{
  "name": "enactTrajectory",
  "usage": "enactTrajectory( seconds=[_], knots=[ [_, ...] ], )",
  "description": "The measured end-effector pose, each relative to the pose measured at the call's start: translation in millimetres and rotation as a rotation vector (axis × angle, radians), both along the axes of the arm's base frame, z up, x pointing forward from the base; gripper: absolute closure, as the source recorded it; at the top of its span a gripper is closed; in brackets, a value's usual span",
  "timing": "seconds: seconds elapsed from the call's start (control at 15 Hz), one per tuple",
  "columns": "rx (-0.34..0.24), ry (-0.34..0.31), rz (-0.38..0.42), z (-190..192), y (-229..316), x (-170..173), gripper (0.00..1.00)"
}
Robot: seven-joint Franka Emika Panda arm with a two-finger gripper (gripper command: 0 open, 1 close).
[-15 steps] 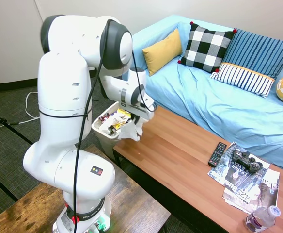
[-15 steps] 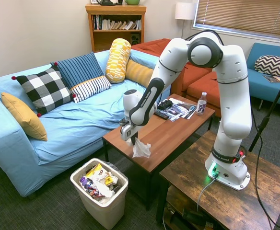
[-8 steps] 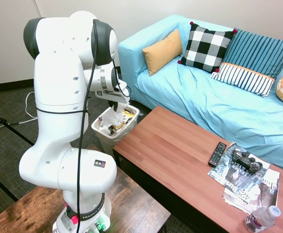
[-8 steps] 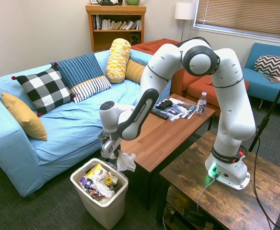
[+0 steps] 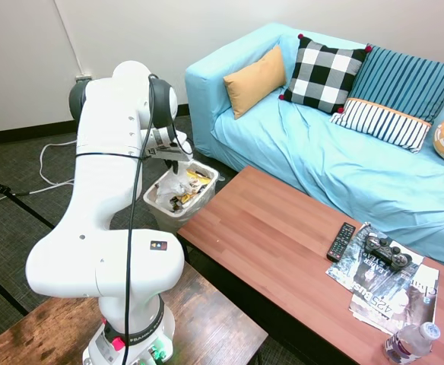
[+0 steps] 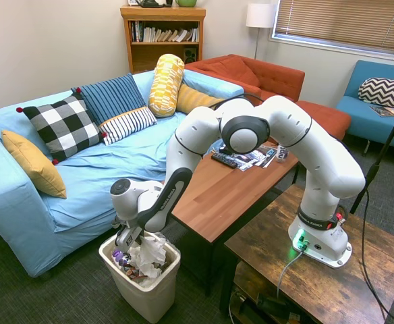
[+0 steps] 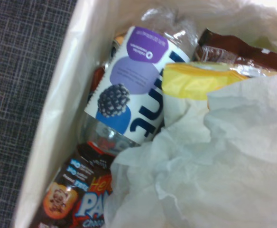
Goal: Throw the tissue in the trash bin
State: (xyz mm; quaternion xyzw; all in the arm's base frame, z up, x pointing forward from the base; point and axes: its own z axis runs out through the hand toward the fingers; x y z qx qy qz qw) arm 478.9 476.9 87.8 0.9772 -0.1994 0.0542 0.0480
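The tissue (image 6: 148, 251), a crumpled white wad, hangs at the mouth of the trash bin (image 6: 150, 300) and touches the wrappers inside it. My gripper (image 6: 133, 239) is just above the bin's rim, at the top of the tissue, and appears shut on it. In the first exterior view the gripper (image 5: 173, 160) is over the trash bin (image 5: 152, 202), partly behind my arm. The lower right of the wrist view is filled by the tissue (image 7: 214, 166), lying over a purple-labelled bottle (image 7: 133, 90) and snack wrappers against the bin's white wall (image 7: 65, 99).
The bin stands on the carpet between the blue sofa (image 5: 298, 144) and the end of the wooden coffee table (image 5: 283, 243). On the table's far end lie a remote (image 5: 340, 241), a game controller (image 5: 389, 252), magazines (image 5: 393, 300) and a water bottle (image 5: 408, 342).
My arm has swung off the table's end and come down over the bin. The tissue went with it from the table's edge into the bin's mouth.
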Motion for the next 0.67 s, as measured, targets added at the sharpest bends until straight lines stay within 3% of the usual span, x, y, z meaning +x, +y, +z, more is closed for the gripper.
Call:
enactTrajectory(
  seconds=[0.67],
  knots=[
    [0.002,0.003,-0.03,5.4,-4.1,10.9,0.0]
  ],
)
